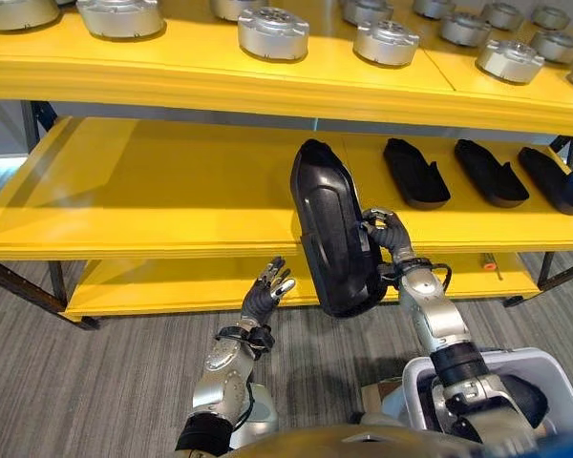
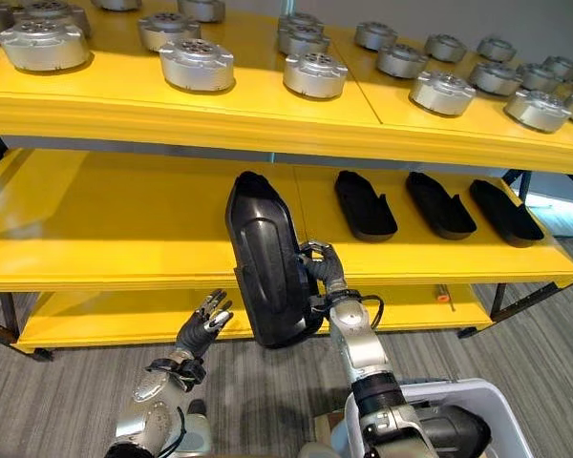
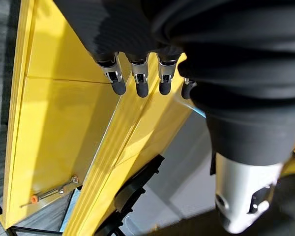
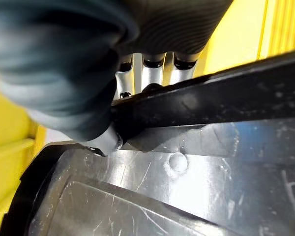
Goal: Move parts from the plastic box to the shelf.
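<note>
Plastic box (image 1: 563, 382), grey-white, lower right of the frame beside the right forearm; a dark shape lies inside, not identifiable.

Shelf unit (image 1: 124, 196), yellow, three tiers across the whole width. Upper tier: rows of round silver metal housings (image 1: 273, 33). Middle tier: bare at left and centre; three black parts (image 1: 415, 172) lie flat in a row at right. Lowest tier: a small orange-tipped tool (image 1: 492, 262) at far right.

Held part (image 1: 329, 229), black moulded plastic, long and oval with a raised rim, glossy and scuffed on its inner face. Position: centre frame, upright on end, in front of the middle tier's edge and not yet on it.

Right hand (image 1: 387, 234), fingers and thumb clamped over the part's rim on its right side, as the right wrist view confirms.

Left hand (image 1: 265, 296), lower centre, just left of the part's lower end, not touching it, fingers straight and relaxed, holding nothing.

Handling note (judgement): the placing step is in hand. Tip the part flat, carry it over the middle tier's lip, and set it left of the existing row at matching orientation. The single-edge grip looks liable to swing; the left hand could steady the lower end.
</note>
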Robot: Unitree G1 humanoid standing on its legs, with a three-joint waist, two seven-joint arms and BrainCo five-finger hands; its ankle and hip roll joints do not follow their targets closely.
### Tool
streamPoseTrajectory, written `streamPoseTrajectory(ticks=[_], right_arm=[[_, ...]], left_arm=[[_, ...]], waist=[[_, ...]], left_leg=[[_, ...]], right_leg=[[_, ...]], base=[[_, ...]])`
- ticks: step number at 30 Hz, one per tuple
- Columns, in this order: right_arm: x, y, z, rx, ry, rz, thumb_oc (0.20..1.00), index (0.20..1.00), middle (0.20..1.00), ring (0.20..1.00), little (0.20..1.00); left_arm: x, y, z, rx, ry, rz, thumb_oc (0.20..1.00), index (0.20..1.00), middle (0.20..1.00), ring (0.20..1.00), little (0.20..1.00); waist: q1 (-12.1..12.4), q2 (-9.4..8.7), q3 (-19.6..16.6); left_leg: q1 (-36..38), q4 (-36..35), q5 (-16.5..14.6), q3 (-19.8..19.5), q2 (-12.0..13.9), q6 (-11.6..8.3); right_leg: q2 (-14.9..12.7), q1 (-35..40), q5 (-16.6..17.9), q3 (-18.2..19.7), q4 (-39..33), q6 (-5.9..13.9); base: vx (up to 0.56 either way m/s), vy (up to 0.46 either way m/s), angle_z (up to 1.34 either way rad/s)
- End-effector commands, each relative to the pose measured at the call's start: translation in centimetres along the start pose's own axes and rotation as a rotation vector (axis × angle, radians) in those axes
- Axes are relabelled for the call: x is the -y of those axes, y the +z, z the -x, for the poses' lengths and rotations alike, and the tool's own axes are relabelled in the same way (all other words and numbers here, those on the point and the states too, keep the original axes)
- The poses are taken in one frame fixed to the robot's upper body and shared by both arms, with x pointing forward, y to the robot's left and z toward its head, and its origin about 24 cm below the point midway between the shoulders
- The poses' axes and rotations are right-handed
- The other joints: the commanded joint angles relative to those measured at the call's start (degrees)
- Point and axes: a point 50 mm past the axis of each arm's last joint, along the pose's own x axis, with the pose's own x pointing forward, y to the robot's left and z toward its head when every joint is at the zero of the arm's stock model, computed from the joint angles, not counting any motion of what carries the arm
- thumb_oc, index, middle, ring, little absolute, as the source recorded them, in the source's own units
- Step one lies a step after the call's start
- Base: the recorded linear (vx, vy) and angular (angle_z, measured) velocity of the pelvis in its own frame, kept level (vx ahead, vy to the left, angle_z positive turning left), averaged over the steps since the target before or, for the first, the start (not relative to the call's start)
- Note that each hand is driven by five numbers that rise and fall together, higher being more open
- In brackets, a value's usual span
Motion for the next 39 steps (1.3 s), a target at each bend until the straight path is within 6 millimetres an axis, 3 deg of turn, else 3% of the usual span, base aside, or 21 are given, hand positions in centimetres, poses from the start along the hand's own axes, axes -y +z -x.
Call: streamPoseTrajectory(ticks=[1,4,12,18,22,26,30,31,39], right_arm=[[-1.3,6.2,-1.7,0.216,0.041,-0.105,0.2,0.2,0.2,0.2,0.2],[-1.1,6.8,-2.9,0.188,0.032,-0.131,0.2,0.2,0.2,0.2,0.2],[1.7,7.3,-5.9,0.085,-0.061,-0.222,0.2,0.2,0.2,0.2,0.2],[6.0,9.1,-7.2,0.058,-0.181,-0.214,0.2,0.2,0.2,0.2,0.2],[9.6,12.1,-7.2,0.1,-0.27,-0.159,0.2,0.2,0.2,0.2,0.2],[11.5,14.3,-7.0,0.132,-0.308,-0.138,0.2,0.2,0.2,0.2,0.2],[13.4,17.6,-6.5,0.189,-0.338,-0.095,0.2,0.2,0.2,0.2,0.2],[14.1,19.5,-6.2,0.214,-0.352,-0.059,0.2,0.2,0.2,0.2,0.2],[16.2,24.0,-4.8,0.274,-0.414,0.069,0.2,0.2,0.2,0.2,0.2]], left_arm=[[1.7,2.4,-0.9,0.114,-0.093,-0.001,1.0,1.0,1.0,1.0,1.0],[1.5,2.2,-0.8,0.1,-0.09,0.0,1.0,1.0,1.0,1.0,1.0],[1.4,2.1,-0.7,0.093,-0.077,-0.013,1.0,1.0,1.0,1.0,1.0],[2.1,2.0,-1.3,0.085,-0.1,-0.02,1.0,1.0,1.0,1.0,1.0],[2.9,2.2,-1.8,0.08,-0.121,-0.03,1.0,1.0,1.0,1.0,1.0],[3.6,2.4,-2.2,0.085,-0.141,-0.031,1.0,1.0,1.0,1.0,1.0],[4.7,2.9,-2.9,0.1,-0.163,-0.02,1.0,1.0,1.0,1.0,1.0],[5.0,2.9,-3.1,0.102,-0.169,-0.014,1.0,1.0,1.0,1.0,1.0],[5.6,3.0,-3.0,0.105,-0.181,-0.011,1.0,1.0,1.0,1.0,1.0]], waist=[[1.4,-0.01,2.2],[2.8,-0.05,2.5],[6.2,0.86,3.3],[8.4,3.19,5.1],[9.8,5.92,7.9],[10.5,8.27,10.3],[10.9,10.86,13.1],[10.8,11.93,14.0],[11.0,13.49,14.7]], left_leg=[[4.8,1.9,1.0,0.0,2.4,-0.2],[5.0,1.5,1.0,-0.3,2.2,-0.26],[5.3,0.4,1.2,-0.7,1.9,-0.47],[4.2,0.9,1.2,-1.5,1.5,-0.55],[1.6,2.9,1.0,-2.6,0.9,-0.77],[-1.5,5.7,1.1,-3.5,0.6,-1.04],[-5.8,10.3,0.3,-4.9,0.2,-1.51],[-8.0,12.6,-0.2,-5.7,0.1,-1.46],[-13.1,15.5,-0.6,-6.6,0.2,-1.81]], right_leg=[[-5.7,4.4,10.4,-0.1,-4.5,-2.01],[-5.6,4.7,10.2,-0.3,-4.4,-1.98],[-5.3,4.7,10.1,-0.8,-3.9,-1.84],[-5.6,4.3,10.0,-1.3,-3.1,-1.89],[-6.3,3.3,9.7,-1.8,-1.8,-1.95],[-6.8,1.6,9.9,-1.8,0.2,-2.06],[-7.3,-1.1,9.6,-1.4,3.4,-2.05],[-7.1,-2.7,9.5,-0.9,5.0,-2.03],[-7.1,-6.5,9.9,-0.3,6.0,-2.37]], base=[[0.0,-0.008,0.06],[0.0,-0.005,0.07],[-0.01,0.009,0.05],[-0.04,0.04,0.04],[-0.09,0.056,0.13],[-0.09,0.035,0.09],[-0.09,0.025,0.11],[-0.1,0.016,0.12],[-0.02,0.001,0.05]])
